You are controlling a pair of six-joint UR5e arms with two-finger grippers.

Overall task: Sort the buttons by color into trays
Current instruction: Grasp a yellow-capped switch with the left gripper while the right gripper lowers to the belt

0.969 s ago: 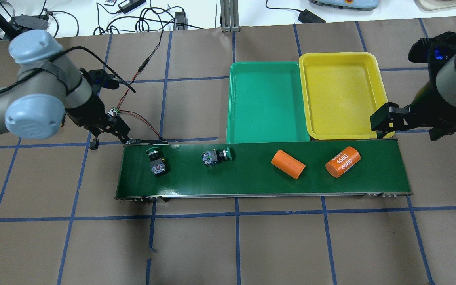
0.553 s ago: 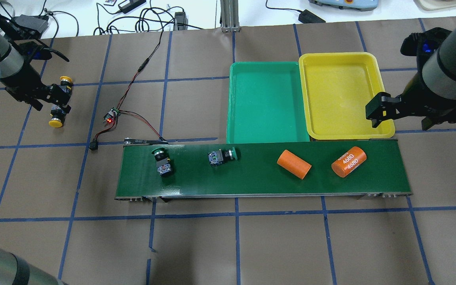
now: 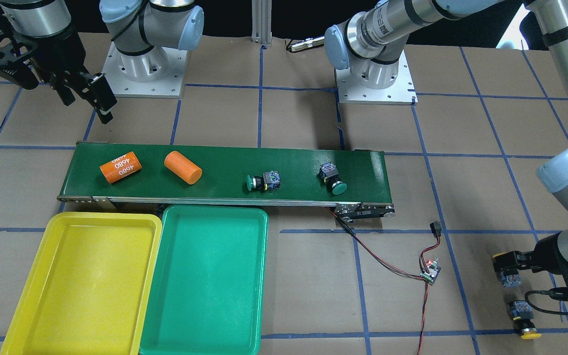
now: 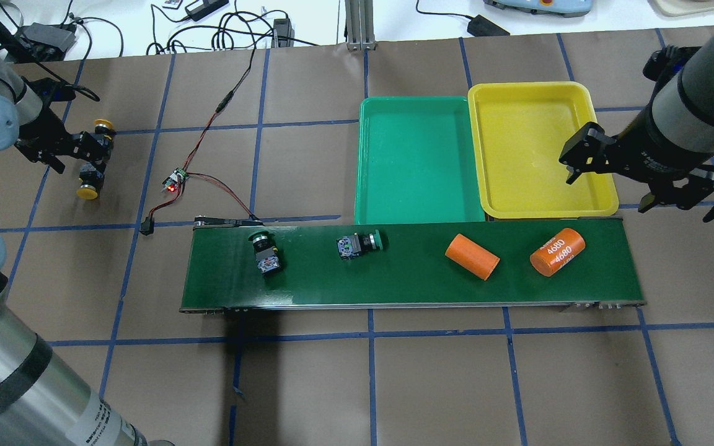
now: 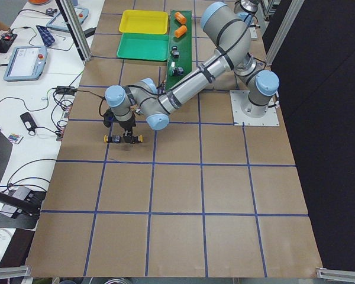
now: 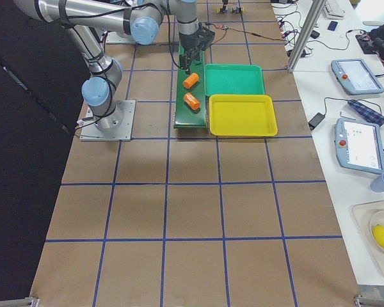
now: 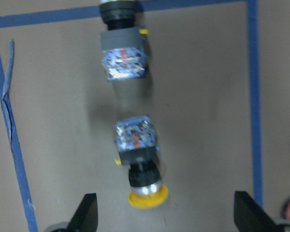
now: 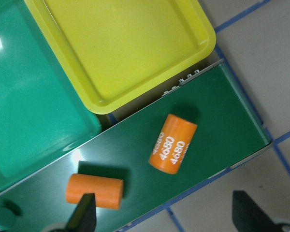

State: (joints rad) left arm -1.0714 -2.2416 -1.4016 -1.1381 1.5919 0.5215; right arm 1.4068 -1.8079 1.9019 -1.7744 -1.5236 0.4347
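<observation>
1. The left claw hung wide open over two small yellow-capped black push-buttons. They lay on the brown surface, far left.
2. Two green-capped black push-buttons lay on the long dark-green belt.
3. The right claw was open near the right edge of the bright yellow plastic tray. That tray sat beside the green plastic tray.

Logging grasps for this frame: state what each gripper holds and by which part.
Nothing is held. The left gripper is open above the yellow buttons; the right gripper is open and empty.
</observation>
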